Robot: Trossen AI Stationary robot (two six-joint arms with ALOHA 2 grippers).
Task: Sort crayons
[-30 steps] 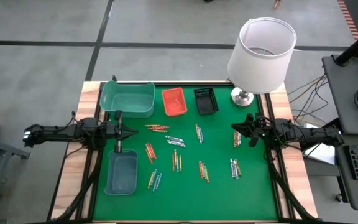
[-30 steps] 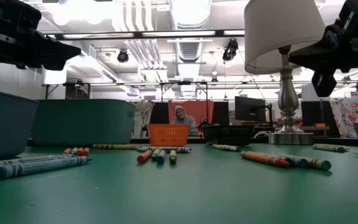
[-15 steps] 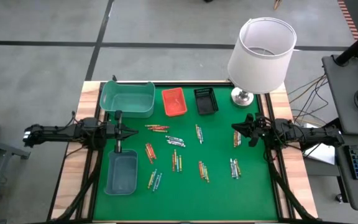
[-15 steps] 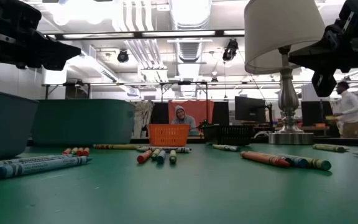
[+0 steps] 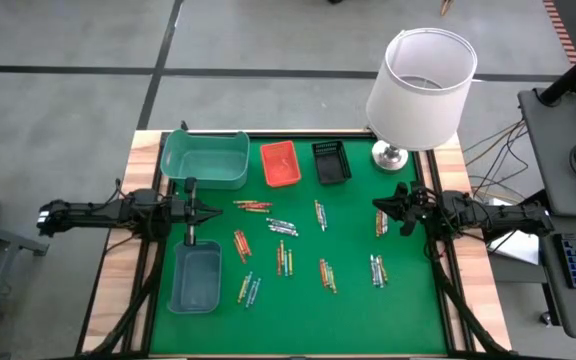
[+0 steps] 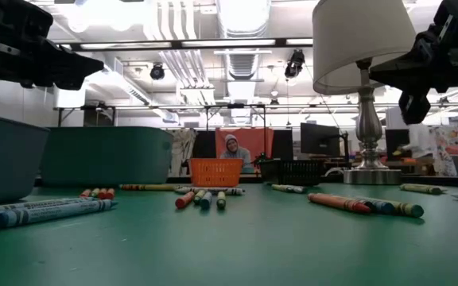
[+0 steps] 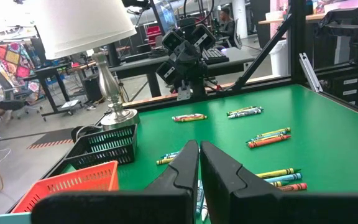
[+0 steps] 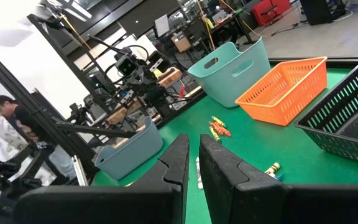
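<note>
High view shows both my arms parked at opposite edges of the bench, and I judge nothing is sorted yet. My left gripper hangs over the gap between the big teal bin and the smaller teal bin, its fingers drawn almost together around nothing. My right gripper hovers near the lamp, fingers likewise nearly closed and empty.

The crayons lie loose on the green mat in small clusters between my two grippers, from a red-orange bunch close to my left fingertips to a bunch just beside my right gripper. Both bins look empty from above.

The orange tray and black tray sit side by side along the far edge, with the teal bins on my left. That reads to me as receivers ringed around a central scatter, so either arm has a short carry. Each gripper seems stationed high and clear, leaving the crayons unobstructed for choosing a first pick.
</note>
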